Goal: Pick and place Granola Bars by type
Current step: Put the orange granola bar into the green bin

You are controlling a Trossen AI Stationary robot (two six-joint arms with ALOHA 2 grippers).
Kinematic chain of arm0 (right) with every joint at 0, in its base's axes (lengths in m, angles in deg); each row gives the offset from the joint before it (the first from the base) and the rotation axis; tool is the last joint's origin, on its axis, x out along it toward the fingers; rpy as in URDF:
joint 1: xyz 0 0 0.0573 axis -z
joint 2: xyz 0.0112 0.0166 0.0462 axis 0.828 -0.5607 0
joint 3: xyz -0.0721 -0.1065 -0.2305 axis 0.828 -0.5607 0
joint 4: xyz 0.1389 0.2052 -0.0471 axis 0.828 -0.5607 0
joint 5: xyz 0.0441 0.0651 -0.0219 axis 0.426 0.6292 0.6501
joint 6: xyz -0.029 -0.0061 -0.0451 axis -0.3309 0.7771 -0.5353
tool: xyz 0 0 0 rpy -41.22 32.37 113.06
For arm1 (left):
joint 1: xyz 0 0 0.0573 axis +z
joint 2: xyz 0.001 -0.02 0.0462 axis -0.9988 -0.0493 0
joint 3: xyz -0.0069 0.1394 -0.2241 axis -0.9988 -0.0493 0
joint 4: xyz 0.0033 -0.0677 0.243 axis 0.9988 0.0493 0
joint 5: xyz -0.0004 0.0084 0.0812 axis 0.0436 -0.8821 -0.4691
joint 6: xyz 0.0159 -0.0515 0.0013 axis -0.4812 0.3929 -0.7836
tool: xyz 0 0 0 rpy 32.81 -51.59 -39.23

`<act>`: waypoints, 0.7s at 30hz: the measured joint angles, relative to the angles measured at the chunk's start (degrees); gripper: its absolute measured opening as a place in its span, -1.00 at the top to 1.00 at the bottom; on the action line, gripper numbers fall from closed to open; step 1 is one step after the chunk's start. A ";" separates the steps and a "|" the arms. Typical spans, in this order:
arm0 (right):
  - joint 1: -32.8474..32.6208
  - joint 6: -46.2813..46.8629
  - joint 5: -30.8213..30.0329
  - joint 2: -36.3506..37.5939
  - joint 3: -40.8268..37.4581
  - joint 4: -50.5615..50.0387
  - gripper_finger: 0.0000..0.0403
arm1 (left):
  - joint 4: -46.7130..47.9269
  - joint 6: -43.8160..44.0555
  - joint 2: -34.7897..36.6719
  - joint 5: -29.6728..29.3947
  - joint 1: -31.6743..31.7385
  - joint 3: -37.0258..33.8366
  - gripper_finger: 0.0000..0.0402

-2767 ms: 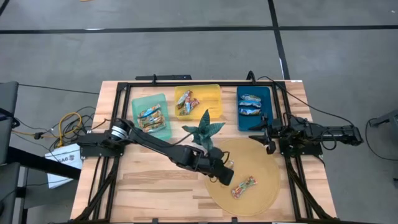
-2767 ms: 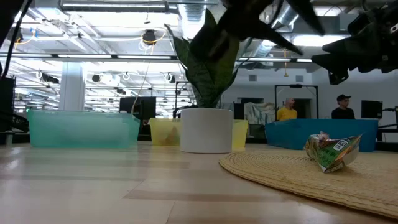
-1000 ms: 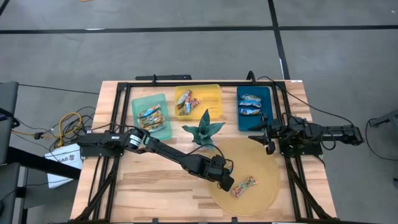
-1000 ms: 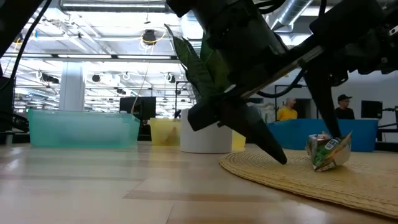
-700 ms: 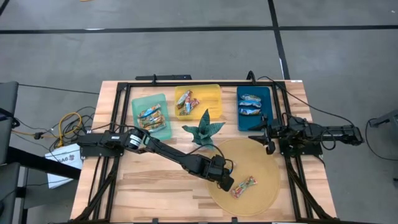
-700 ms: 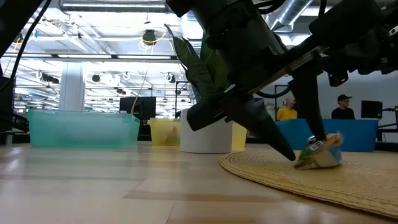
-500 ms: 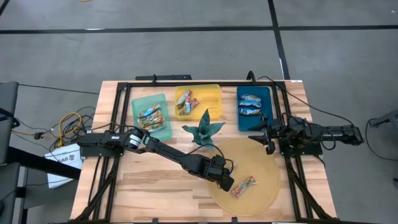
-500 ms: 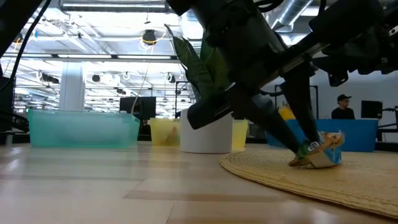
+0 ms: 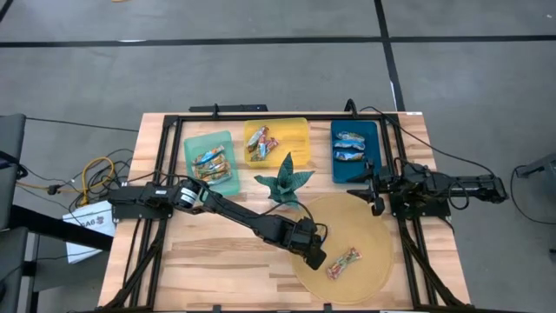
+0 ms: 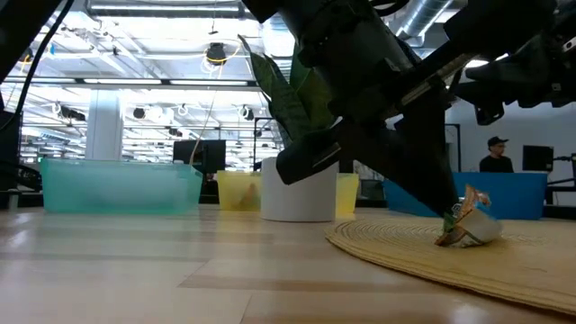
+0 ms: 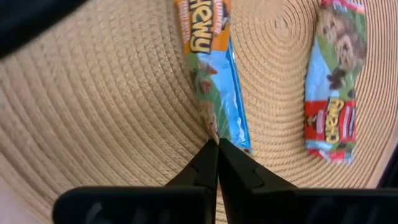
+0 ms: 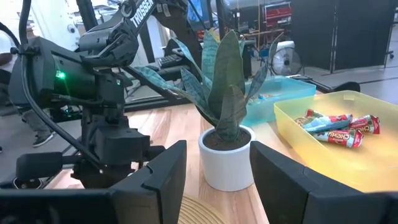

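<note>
Left wrist view: I see the left gripper (image 11: 217, 144) with its fingers pressed together, at the end of a green-and-orange granola bar (image 11: 211, 68) that lies on the woven mat (image 11: 112, 106), a second bar (image 11: 334, 81) just beside it. In the high view the right gripper (image 9: 373, 193) waits with fingers apart at the table's right edge, beside the blue bin (image 9: 372, 130).

Both granola bars (image 11: 211, 74) run off the frame's edge (wrappers only partly legible).

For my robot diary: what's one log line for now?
left gripper shut at end of granola bar | bar on woven mat | right gripper open, waiting
</note>
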 joint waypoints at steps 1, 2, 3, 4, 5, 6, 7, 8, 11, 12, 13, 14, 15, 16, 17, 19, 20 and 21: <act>-0.02 0.00 -0.01 0.00 0.00 0.00 0.16 | 0.02 -0.97 0.00 0.68 0.00 0.00 1.00; 0.00 0.02 0.00 0.00 0.00 0.00 0.16 | 0.05 -1.87 0.00 1.38 0.00 -0.01 1.00; -0.01 0.02 -0.01 0.00 0.00 0.00 0.16 | 0.10 -2.87 0.00 2.22 0.00 -0.01 1.00; 0.00 0.02 -0.01 0.00 0.00 0.00 0.16 | 0.15 -3.89 0.00 3.03 0.00 -0.01 1.00; 0.00 0.01 0.00 0.00 0.00 0.00 0.16 | 0.17 -4.80 0.00 3.90 0.00 -0.01 1.00; 0.00 0.02 0.00 0.00 0.00 0.00 0.16 | 0.17 -5.61 0.00 4.90 0.00 -0.01 1.00; 0.00 0.02 -0.01 0.00 0.00 0.00 0.16 | 0.21 -6.35 0.00 5.92 0.00 -0.01 1.00; 0.00 0.01 -0.01 0.00 0.00 0.00 0.16 | 0.25 -7.27 0.00 7.01 0.02 -0.01 1.00; 0.00 0.02 -0.02 0.00 0.00 0.00 0.16 | 0.58 -8.68 0.00 10.77 -0.04 -0.01 1.00; 0.00 0.02 -0.02 0.00 0.00 0.00 0.16 | 0.89 -8.72 0.00 11.85 -0.11 -0.01 1.00; 0.00 0.01 -0.02 0.00 0.00 0.00 0.16 | 1.24 -8.77 0.00 12.70 -0.18 -0.01 1.00; 0.00 0.02 0.00 0.00 0.00 0.00 0.16 | 1.83 -8.77 0.00 13.20 -0.32 -0.01 1.00; 0.00 0.01 0.00 0.00 0.00 0.00 0.16 | 2.54 -8.77 0.00 13.29 -0.49 -0.01 1.00; 0.00 0.01 -0.01 0.00 0.00 0.00 0.16 | 3.41 -8.77 0.01 13.41 -0.65 -0.01 1.00; -0.02 0.00 0.00 0.00 0.00 0.00 0.16 | 4.63 -8.77 0.04 13.55 -0.85 -0.01 1.00; -0.02 0.02 0.00 0.00 0.00 0.00 0.16 | 7.47 -8.77 0.04 13.70 -1.24 -0.02 1.00; 0.00 0.00 -0.02 0.00 0.00 0.00 0.16 | 8.62 -8.77 0.04 13.84 -1.43 -0.03 1.00; -0.01 0.02 0.00 0.00 0.00 0.00 0.16 | 9.71 -8.75 0.15 14.19 -1.62 -0.03 1.00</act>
